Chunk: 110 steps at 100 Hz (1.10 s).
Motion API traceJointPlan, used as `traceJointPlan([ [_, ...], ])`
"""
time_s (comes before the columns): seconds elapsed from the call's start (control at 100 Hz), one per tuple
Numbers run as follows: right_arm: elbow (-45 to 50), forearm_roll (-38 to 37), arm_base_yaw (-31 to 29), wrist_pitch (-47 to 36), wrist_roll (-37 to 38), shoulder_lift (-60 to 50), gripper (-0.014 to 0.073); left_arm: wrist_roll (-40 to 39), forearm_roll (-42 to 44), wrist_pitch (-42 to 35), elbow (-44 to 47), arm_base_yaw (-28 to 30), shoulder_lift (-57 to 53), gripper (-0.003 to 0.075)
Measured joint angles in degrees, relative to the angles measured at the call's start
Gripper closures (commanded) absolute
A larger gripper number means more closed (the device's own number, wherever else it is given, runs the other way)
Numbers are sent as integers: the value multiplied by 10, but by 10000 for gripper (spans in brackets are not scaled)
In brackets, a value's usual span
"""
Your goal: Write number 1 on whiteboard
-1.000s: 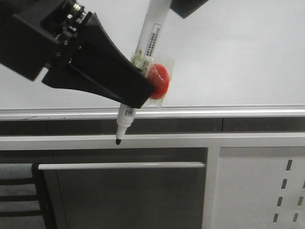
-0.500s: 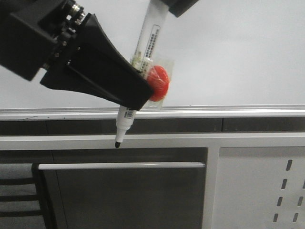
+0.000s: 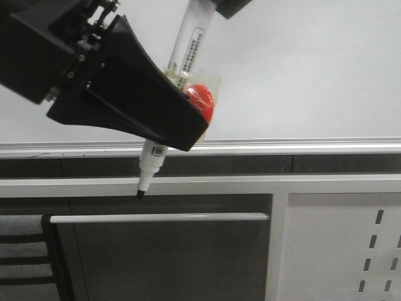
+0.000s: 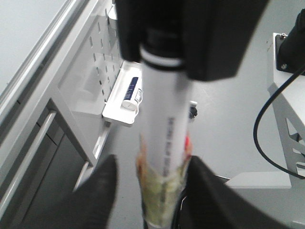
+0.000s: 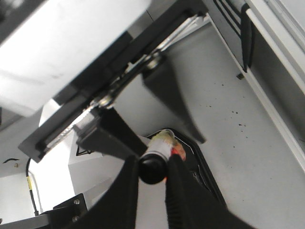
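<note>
The whiteboard [image 3: 301, 63] fills the upper front view, with its silver rail [image 3: 313, 147] below; I see no number 1 on it. A white marker [image 3: 188, 44] with a black tip [image 3: 140, 194] hangs tilted in front of the board, tip down below the rail. Tape and a red piece [image 3: 205, 100] wrap its middle. My left gripper [image 3: 188, 125] is open around that wrap [image 4: 162, 191], with a gap on one side. My right gripper [image 5: 151, 164] is shut on the marker's black top end [image 5: 151, 171]. Only a corner of it [image 3: 229, 6] shows in the front view.
A pale perforated panel [image 3: 351, 251] stands at lower right, and a long handle bar [image 3: 156, 217] crosses a dark cabinet front. In the left wrist view a small white tray [image 4: 126, 95] hangs on the panel, and a black cable [image 4: 267, 133] runs over the floor.
The marker has shifted left and tilted more; its tip moved left. The right gripper moved left with it, and the left gripper's finger now hides more of the red piece.
</note>
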Motion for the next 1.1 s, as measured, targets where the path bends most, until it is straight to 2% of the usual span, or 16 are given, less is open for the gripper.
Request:
traceJointPlan([
  [0.25, 13, -26, 0, -51, 2, -48, 646, -36, -6, 3, 0, 58, -51, 209],
  [0.41, 95, -30, 0, -138, 3, -134, 646, -81, -6, 26, 0, 133, -110, 225],
  [0.48, 149, -32, 0, -189, 3, -179, 646, -108, -7, 34, 0, 165, -139, 304],
  [0.55, 204, -33, 0, -249, 3, -228, 646, -128, -11, 37, 0, 195, -168, 442],
  [0.59, 236, -32, 0, -288, 3, -253, 646, -137, -15, 37, 0, 210, -186, 550],
  [0.61, 250, -30, 0, -308, 3, -268, 646, -140, -16, 37, 0, 217, -194, 627],
  [0.62, 255, -28, 0, -315, 3, -278, 646, -143, -16, 37, 0, 219, -197, 627],
  [0.66, 282, -22, 1, -354, 3, -303, 646, -147, -16, 37, 0, 230, -213, 745],
  [0.85, 344, -9, 36, -478, 2, -389, 646, -154, -33, -6, 26, 244, -283, 741],
  [1.1, 348, -5, 67, -591, 1, -375, 646, -154, -81, -109, 88, 245, -358, 741],
])
